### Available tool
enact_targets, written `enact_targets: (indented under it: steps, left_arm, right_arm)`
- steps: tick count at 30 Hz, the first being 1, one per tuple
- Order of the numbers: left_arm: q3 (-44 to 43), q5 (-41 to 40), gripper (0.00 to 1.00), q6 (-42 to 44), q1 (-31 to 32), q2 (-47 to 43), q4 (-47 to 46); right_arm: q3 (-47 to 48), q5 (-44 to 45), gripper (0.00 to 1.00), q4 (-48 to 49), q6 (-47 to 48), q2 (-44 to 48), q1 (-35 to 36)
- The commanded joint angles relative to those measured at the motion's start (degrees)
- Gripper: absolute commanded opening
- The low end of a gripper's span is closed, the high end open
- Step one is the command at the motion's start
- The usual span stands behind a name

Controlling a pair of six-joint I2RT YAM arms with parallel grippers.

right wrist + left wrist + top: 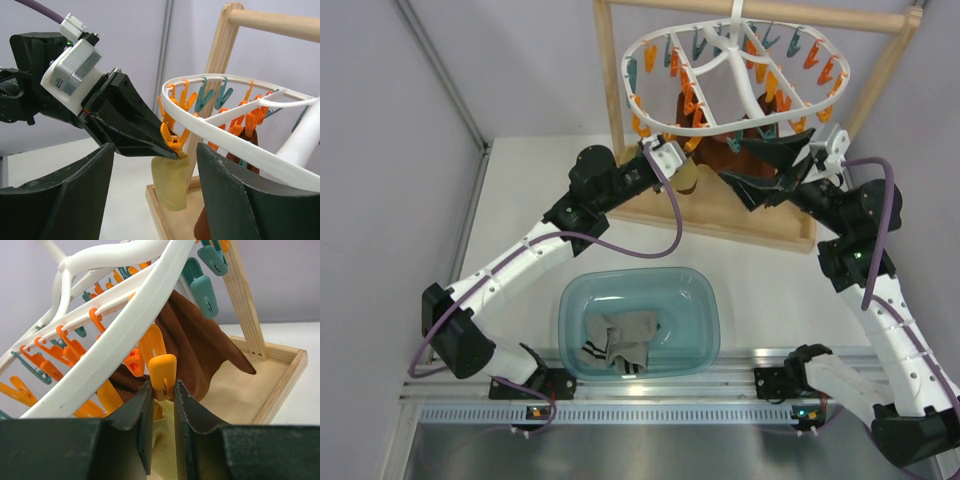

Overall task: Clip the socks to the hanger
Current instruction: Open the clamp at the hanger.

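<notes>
Hanging from the light wooden rack frame [218, 50] on the white bench [520, 200], the white plastic oval hanger [125, 327] hides much of a dark brown sock [200, 340]. Right claw [772, 170] gapes wide, empty. Left claw [162, 385] pinches an orange clip, where the small mustard-yellow sock [171, 182] hangs. The sock's limp, creased body dangles below, its top edge hidden behind the fingers.

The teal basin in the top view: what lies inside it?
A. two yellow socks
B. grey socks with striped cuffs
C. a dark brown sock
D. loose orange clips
B: the basin holds crumpled grey socks with dark-and-white striped cuffs, and nothing yellow, orange or brown lies in it.
</notes>
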State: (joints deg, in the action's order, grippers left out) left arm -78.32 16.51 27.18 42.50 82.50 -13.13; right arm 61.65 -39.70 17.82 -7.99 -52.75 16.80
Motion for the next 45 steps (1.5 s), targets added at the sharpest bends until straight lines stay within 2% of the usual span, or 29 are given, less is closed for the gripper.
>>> enact_targets:
  steps: [1,7,19,24,45]
  left_arm:
    - [-1.48,3.44,0.00,0.77,0.30,-2.43,-0.06]
    - [-0.52,4.67,0.00,0.42,0.30,-2.87,-1.29]
    - [-0.16,5.81,0.00,-0.02,0.30,-2.69,-2.26]
    - [-0.25,6.07,0.00,-0.11,0.30,-2.69,-2.26]
    - [-0.34,7.39,0.00,-0.11,0.30,-1.90,-1.03]
  right_arm:
    - [4.01,-4.07,0.66,0.64,2.45,-2.17,1.39]
    - [1.55,1.11,0.61,5.72,-2.63,-6.30,5.17]
    - [-1.88,11.31,0.66,15.38,-7.48,-10.97,7.46]
    - [-2.06,11.67,0.69,18.91,-10.03,-12.55,7.55]
    - [-0.83,11.05,0.68,24.45,-6.17,-16.06,10.18]
